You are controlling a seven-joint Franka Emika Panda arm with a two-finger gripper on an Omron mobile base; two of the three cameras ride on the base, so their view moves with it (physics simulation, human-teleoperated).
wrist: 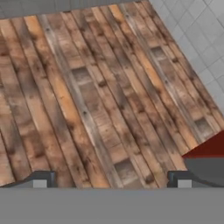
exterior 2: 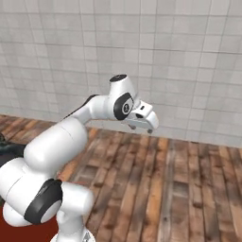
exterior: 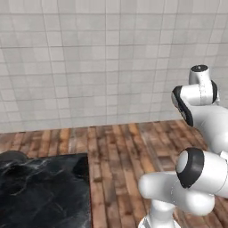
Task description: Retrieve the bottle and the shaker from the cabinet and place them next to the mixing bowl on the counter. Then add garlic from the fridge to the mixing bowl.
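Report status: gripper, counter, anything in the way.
Gripper open, empty, over wood floor. Counter corner at lower left. Tiled wall ahead, path bare.

My table [exterior: 44, 191], black and veined, runs off the left and bottom edges of the left base view, so I see just one corner of it. A dark rounded shape [exterior: 12, 156] at its far left is cut by the edge, and I cannot tell what it is. In the hand view a red corner [wrist: 209, 146] pokes in at the right edge, cut off, unidentifiable. My pincer [wrist: 111, 180] shows just its two tips.
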